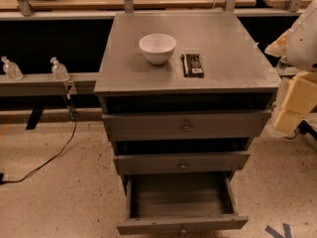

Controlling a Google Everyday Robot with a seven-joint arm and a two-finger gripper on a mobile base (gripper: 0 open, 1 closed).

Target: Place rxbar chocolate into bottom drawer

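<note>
The rxbar chocolate [192, 65], a flat black bar with a white label patch, lies on top of the grey cabinet [223, 38], just right of a white bowl [157, 48]. The bottom drawer [181, 223] is pulled open and its plain grey interior shows nothing inside. The two drawers above it are slightly ajar. My gripper [280, 45] is at the right edge of the view, beside the cabinet's right side and well above the height of its top. It is right of the bar and does not touch it.
My arm's white and yellow segments [297, 95] hang beside the cabinet's right side. Two small clear bottles [59, 69] stand on a rail at the left. A black cable [59, 150] runs across the speckled floor at the left. Wooden tables stand behind the cabinet.
</note>
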